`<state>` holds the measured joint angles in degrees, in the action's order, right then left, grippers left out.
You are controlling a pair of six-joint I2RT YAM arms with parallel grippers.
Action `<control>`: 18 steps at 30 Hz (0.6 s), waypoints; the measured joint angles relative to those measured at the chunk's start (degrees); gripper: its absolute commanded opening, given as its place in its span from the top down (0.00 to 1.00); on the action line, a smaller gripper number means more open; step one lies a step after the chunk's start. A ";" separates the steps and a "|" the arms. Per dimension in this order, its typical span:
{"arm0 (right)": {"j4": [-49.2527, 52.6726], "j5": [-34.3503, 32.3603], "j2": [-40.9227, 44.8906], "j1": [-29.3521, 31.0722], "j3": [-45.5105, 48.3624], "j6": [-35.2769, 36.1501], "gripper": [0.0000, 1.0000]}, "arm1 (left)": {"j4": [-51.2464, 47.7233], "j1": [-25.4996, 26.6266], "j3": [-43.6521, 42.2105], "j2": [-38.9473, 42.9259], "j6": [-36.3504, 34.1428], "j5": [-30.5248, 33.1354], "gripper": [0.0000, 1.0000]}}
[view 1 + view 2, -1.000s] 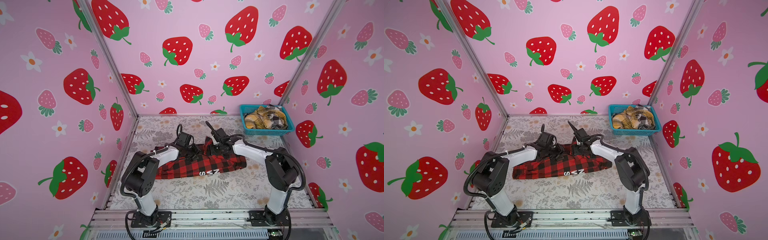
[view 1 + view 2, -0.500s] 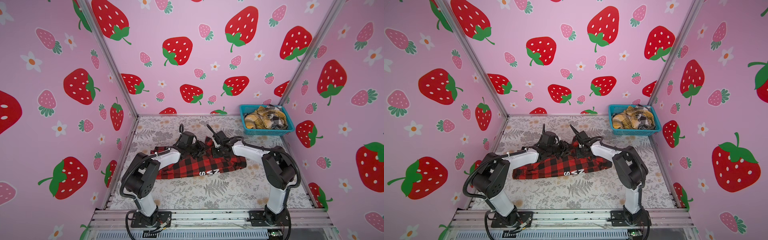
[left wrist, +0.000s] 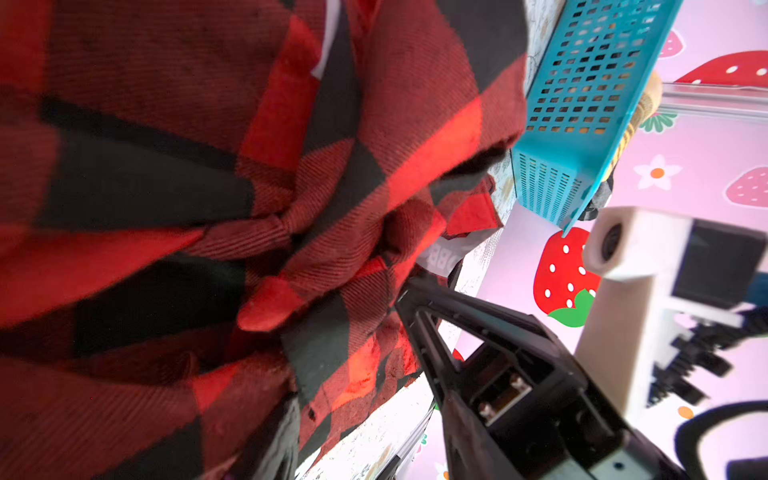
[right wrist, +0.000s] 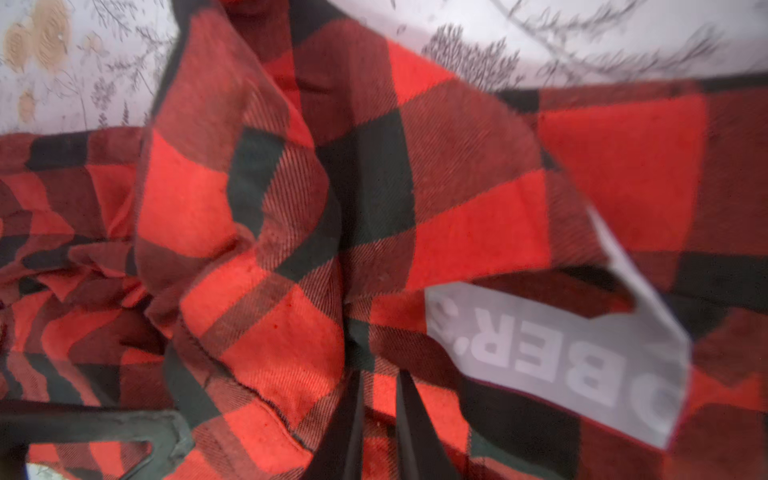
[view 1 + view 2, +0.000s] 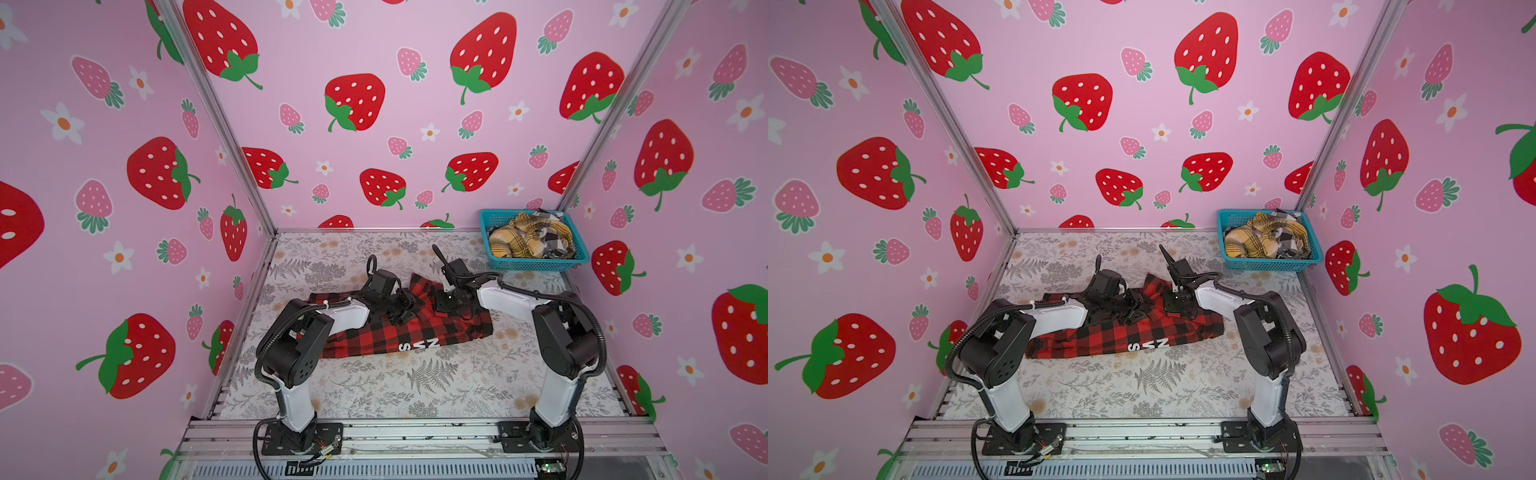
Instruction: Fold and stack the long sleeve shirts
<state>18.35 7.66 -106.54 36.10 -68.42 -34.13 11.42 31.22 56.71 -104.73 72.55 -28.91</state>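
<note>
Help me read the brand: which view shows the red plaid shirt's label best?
The right wrist view: the label on the shirt lies large and near, its letters partly readable though blurred. The left wrist view shows only a small crumpled corner of it. Neither top view shows it.

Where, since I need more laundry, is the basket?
In both top views the basket sits in the table's far right corner, by the walls, beyond the red shirt.
</note>
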 measured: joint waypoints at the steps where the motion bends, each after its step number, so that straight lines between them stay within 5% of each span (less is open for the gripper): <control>1: -0.13 0.31 0.00 -0.02 0.20 -0.20 0.83 | -0.02 0.02 0.00 0.00 -0.02 0.02 0.47; 12: -3.02 2.54 0.00 -2.54 3.72 -2.99 0.85 | -1.44 0.96 3.50 -5.11 -0.31 0.39 0.55; 18: -4.59 3.72 0.13 -3.28 5.05 -4.61 0.87 | -2.40 1.97 6.19 -5.62 -0.63 0.39 0.75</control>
<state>13.76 11.38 -106.41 32.82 -63.37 -38.74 9.02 33.19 62.89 -110.34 71.92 -28.51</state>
